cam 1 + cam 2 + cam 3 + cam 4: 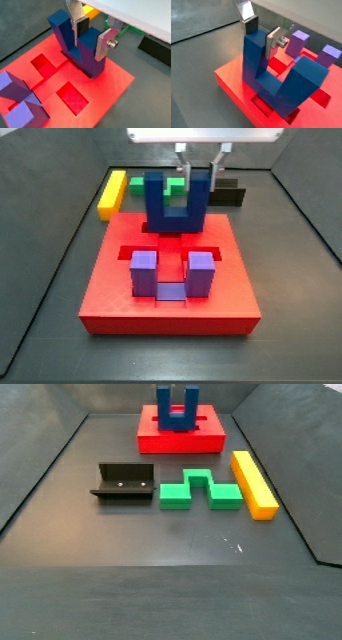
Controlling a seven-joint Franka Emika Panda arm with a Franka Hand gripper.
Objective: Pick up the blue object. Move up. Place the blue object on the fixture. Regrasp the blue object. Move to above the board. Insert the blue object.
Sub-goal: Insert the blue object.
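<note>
The blue object (174, 204) is held prongs-up over the far part of the board (107, 293), w/ its base not yet in the slot. The gripper (93, 34) is clamped on one prong, silver fingers (105, 44) on either side of it in both wrist views. Holding a single prong keeps the base free to go down into the slot, prob. why it's gripped that way. So the insert step looks underway; lining it up with the slot and lowering it in are still left.

A purple block (166, 272) sits upright in the near part of the board, already slotted. Off the board lie the fixture (122, 484), a green block (201, 490) just beside it, and a yellow bar (253, 483) next to that, all well apart from the gripper.
</note>
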